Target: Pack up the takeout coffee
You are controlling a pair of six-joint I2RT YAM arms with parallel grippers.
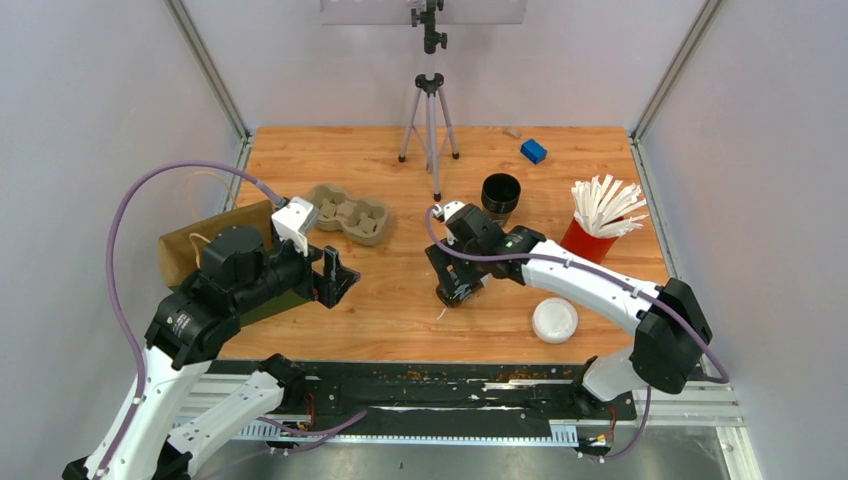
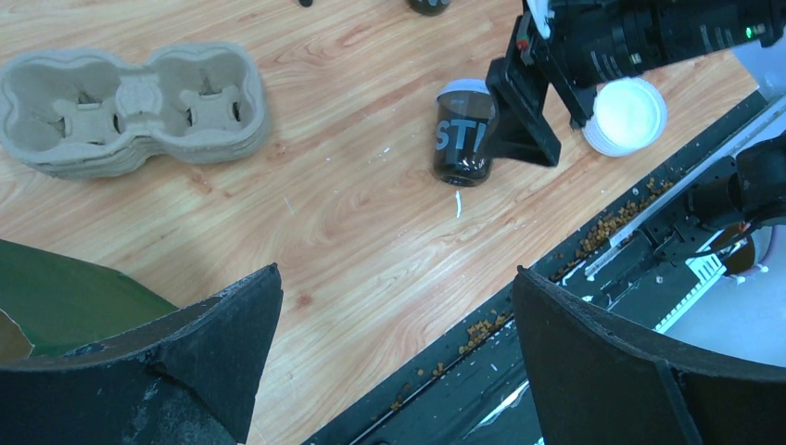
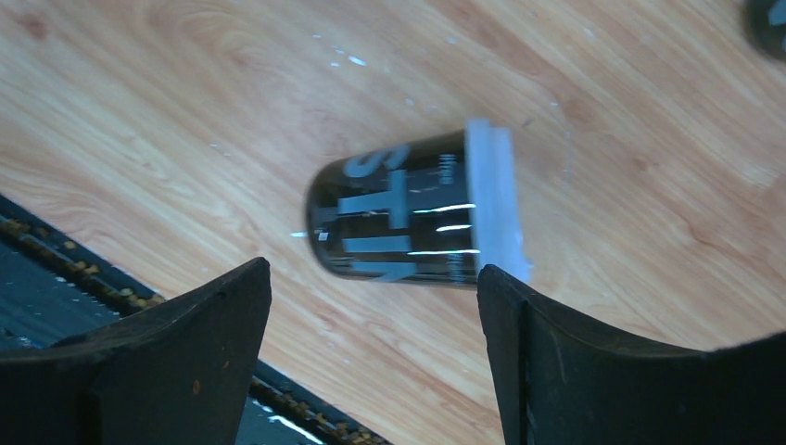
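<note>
— What's printed on the coffee?
— Big pale letters, "ST!", on the dark side of the lidded cup (image 3: 399,218); the small print is too fine to read. The cup is right of the pulp carrier (image 2: 130,102), nearer my bases.
— And your pincers?
— My right pincer (image 3: 371,278) reaches down at the cup, jaws apart, gripping nothing. My left pincer (image 2: 397,278) hangs on the carrier's near side, spread wide and empty.

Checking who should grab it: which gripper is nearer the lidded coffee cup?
Right. The right gripper is open right beside the lidded cup; the left gripper, open, hangs well away from it.
</note>
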